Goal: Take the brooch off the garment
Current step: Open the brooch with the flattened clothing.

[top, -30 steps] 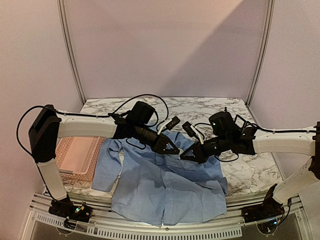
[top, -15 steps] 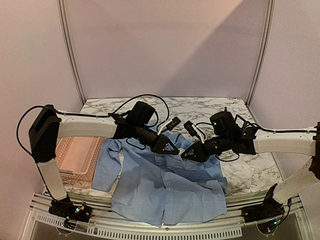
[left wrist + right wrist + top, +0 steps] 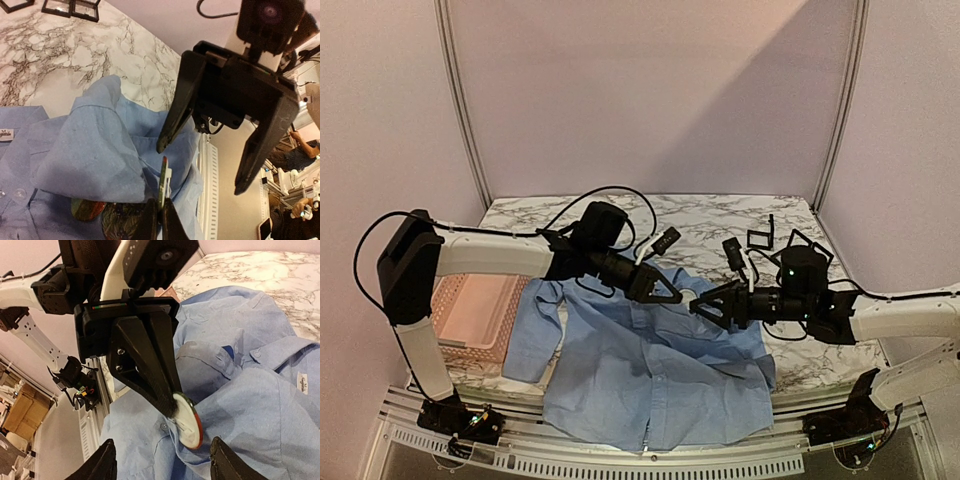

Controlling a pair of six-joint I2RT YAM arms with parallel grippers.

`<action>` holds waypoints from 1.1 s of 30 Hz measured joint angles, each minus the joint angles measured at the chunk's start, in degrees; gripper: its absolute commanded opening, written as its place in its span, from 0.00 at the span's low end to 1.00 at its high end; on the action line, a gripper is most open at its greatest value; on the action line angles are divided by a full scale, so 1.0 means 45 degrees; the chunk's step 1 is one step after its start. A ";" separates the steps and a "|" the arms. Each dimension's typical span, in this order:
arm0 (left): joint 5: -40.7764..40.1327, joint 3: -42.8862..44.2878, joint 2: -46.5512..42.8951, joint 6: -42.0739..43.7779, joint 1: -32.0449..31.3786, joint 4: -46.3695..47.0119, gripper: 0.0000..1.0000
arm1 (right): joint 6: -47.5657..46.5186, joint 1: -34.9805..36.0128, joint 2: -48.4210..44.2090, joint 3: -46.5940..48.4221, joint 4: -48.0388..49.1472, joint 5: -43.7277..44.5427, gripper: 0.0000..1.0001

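Observation:
The garment is a light blue collared shirt lying flat on the marble table, with its collar end bunched up under the grippers. The brooch is a round disc with a white back and a red and green rim. It stands on edge against a fold of the garment. My left gripper is shut on the brooch's upper rim. The left wrist view shows the brooch edge-on between the pads of the left gripper. My right gripper hangs open just short of the brooch, touching nothing.
A pink plastic basket sits left of the shirt. Small black frames stand at the back right of the table. In the left wrist view, dark patterned round shapes show under the fabric fold. The table's slotted front rail runs below the shirt hem.
The right gripper has opened and pulled back to the right, away from the brooch. The left gripper has closed on the brooch and stays where it was.

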 measured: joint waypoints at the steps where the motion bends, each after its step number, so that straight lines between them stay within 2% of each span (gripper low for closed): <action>1: 0.0029 -0.0087 0.0000 -0.0136 0.0034 0.0219 0.00 | 0.0073 0.0000 -0.0005 -0.0058 0.0083 0.0000 0.68; 6: 0.0107 -0.0491 0.0000 -0.0758 0.0131 0.1107 0.00 | 0.1583 0.0141 -0.0019 -0.1520 0.2599 0.0588 0.65; 13: 0.0189 -0.0748 -0.0019 -0.1375 0.0185 0.2069 0.00 | 0.2773 0.0714 0.0262 -0.1991 0.5139 0.1695 0.55; 17: 0.0253 -0.0782 -0.0034 -0.1559 0.0189 0.2327 0.00 | 0.3123 0.0845 0.0845 -0.2006 0.5989 0.2045 0.50; 26: 0.0228 -0.0826 -0.0078 -0.1685 0.0223 0.2467 0.00 | 0.3614 0.0976 0.1836 -0.2161 0.7359 0.2424 0.50; 33: 0.0233 -0.0874 -0.0185 -0.1681 0.0257 0.2472 0.00 | 0.3905 0.0976 0.1773 -0.2837 0.7660 0.3104 0.51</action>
